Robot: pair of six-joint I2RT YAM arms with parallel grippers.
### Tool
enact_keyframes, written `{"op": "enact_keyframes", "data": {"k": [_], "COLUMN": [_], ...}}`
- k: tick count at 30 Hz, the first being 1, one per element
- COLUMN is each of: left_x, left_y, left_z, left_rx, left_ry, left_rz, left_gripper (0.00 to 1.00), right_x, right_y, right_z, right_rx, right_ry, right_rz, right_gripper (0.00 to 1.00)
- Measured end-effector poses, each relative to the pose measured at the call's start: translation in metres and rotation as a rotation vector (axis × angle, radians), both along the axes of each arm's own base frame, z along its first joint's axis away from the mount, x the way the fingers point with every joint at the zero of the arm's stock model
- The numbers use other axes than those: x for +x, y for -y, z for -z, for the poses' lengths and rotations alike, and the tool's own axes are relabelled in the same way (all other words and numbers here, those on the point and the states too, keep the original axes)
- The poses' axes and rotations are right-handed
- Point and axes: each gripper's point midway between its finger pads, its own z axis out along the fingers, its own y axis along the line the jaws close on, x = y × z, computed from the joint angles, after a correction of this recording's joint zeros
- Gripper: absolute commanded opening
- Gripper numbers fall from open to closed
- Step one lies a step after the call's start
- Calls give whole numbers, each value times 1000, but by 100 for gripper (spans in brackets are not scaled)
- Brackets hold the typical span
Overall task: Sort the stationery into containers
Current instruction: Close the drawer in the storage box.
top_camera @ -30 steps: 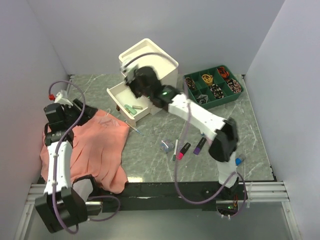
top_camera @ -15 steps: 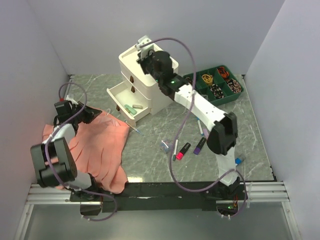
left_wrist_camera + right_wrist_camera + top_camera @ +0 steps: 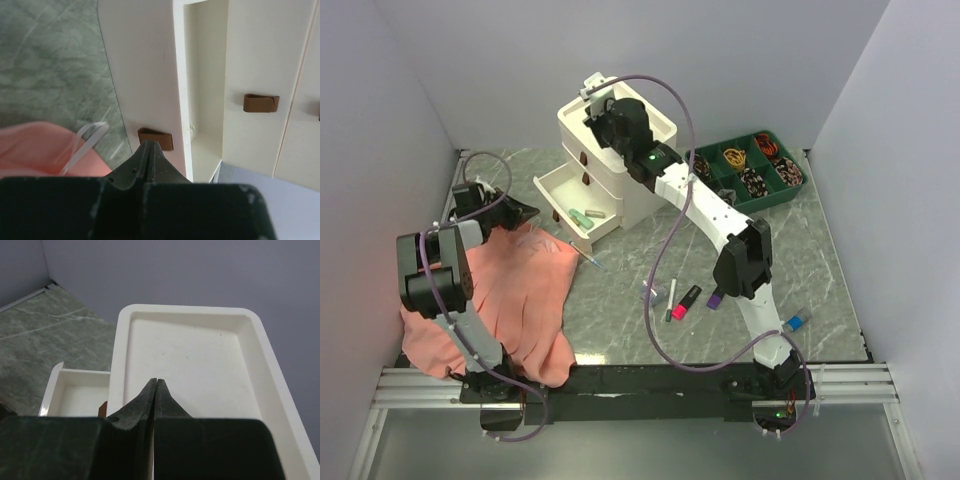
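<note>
The right arm slants across mid-frame, the right claw (tips pressed together) over the cabinet top. At centre left the pulled-out drawer juts toward the left claw, close by. Bare surface lies free at lower right.

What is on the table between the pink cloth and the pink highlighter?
Top view: a small greyish thing and a thin white pen, both close beside the pink highlighter. Toward the pink cloth it is bare table.
</note>
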Motion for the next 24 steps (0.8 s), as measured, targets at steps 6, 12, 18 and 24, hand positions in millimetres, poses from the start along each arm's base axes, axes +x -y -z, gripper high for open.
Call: {"op": "enact_keyframes", "data": {"k": [6, 12, 18, 24], "left_x": [17, 23, 30, 41], "left_y": [21, 42, 58, 71], "left_z": [19, 24, 26, 29], "left_rx": [-37, -63, -85, -106], "left_ry": [-43, -61, -62, -62], "left_rz": [48, 89, 113, 132], "left_gripper": [1, 1, 1, 1], "right_x": [3, 8, 9, 6], "right_y": [4, 8, 11, 7], "right_z": [-1, 21, 50, 59], "right_rx": [1, -27, -70, -78], "right_ry": [-6, -54, -118, -138], "right_rz": [7, 18, 5, -23], "right_gripper": [0, 0, 0, 0]}}
